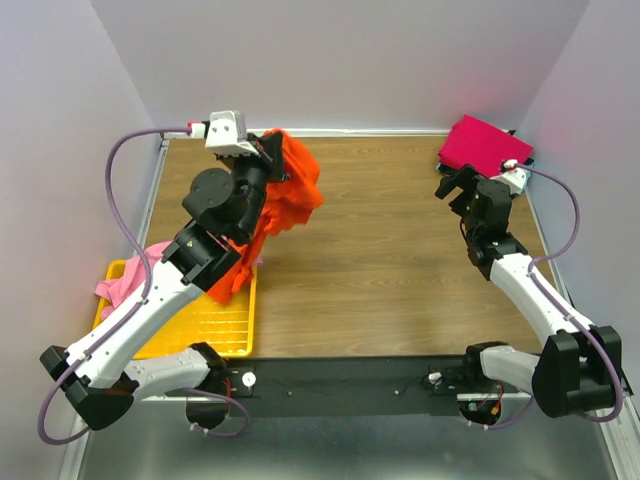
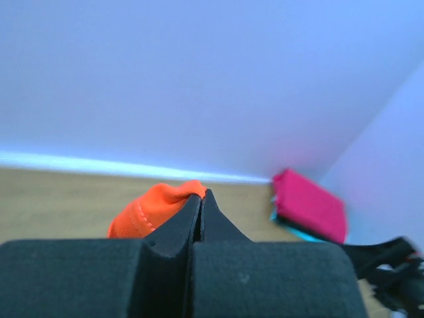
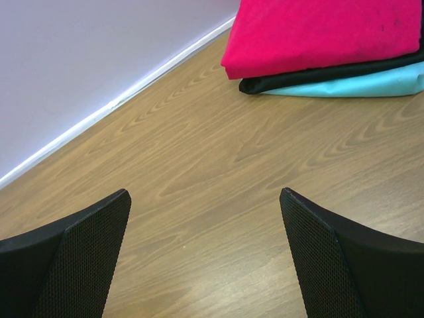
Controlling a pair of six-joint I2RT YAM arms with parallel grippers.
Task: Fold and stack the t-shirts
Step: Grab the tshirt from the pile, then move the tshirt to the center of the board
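My left gripper [image 2: 202, 196] pinches the orange t-shirt [image 1: 295, 190] hanging far-left; my wide-spread right gripper [image 3: 205, 192] sits well to its right.

Top view: bright, even overhead light, faint soft shadows, pink bounce on wall [image 1: 400, 60] above magenta t-shirt [image 1: 487, 143], upper right. Left wrist view: bluish cast, left gripper [image 2: 202, 199] and orange t-shirt [image 2: 156, 209] near lens fairly sharp, background soft. Right wrist view sharp.
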